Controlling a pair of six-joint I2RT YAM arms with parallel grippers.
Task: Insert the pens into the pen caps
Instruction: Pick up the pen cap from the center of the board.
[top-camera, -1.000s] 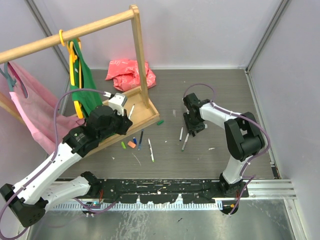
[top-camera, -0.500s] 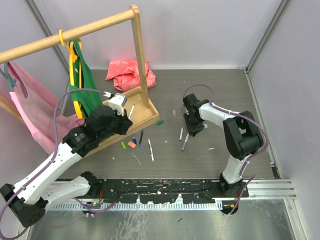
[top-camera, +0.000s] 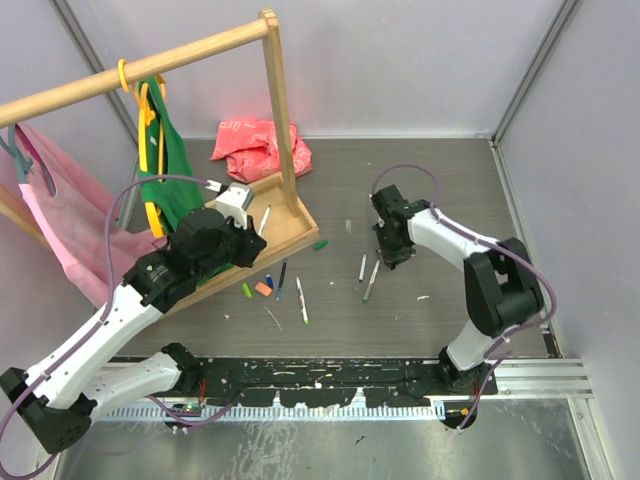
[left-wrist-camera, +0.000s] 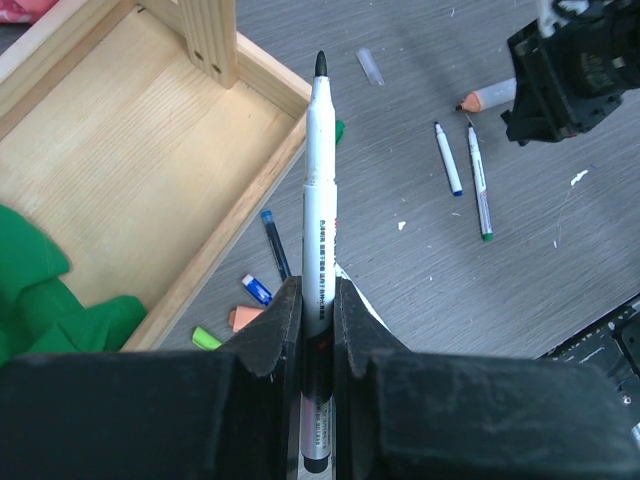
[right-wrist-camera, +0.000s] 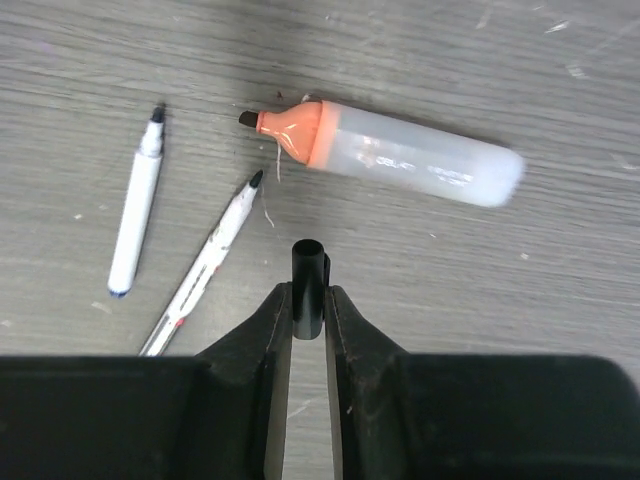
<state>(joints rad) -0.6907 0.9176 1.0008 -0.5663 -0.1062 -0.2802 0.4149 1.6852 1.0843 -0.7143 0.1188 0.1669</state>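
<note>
My left gripper (left-wrist-camera: 318, 300) is shut on a white pen (left-wrist-camera: 319, 180) with a black tip pointing away, held above the table by the wooden tray; both show in the top view, the gripper (top-camera: 245, 245) and the pen (top-camera: 263, 222). My right gripper (right-wrist-camera: 308, 300) is shut on a black pen cap (right-wrist-camera: 308, 285), open end forward, over the table centre (top-camera: 392, 255). Two thin pens (right-wrist-camera: 135, 215) (right-wrist-camera: 205, 270) lie just left of it. Green (left-wrist-camera: 206, 338), orange (left-wrist-camera: 245, 318) and blue (left-wrist-camera: 256, 290) caps lie under my left gripper, beside a blue pen (left-wrist-camera: 275, 243).
A fat orange-tipped marker (right-wrist-camera: 400, 155) lies ahead of the right gripper. A wooden rack with a tray base (top-camera: 290, 225) stands at the left, with green and pink cloth hanging. A red bag (top-camera: 258, 145) lies behind. Another pen (top-camera: 301, 299) and a green cap (top-camera: 320, 244) lie mid-table.
The right arm has shifted slightly to the right with the black cap in its gripper. The left arm and its pen have not moved.
</note>
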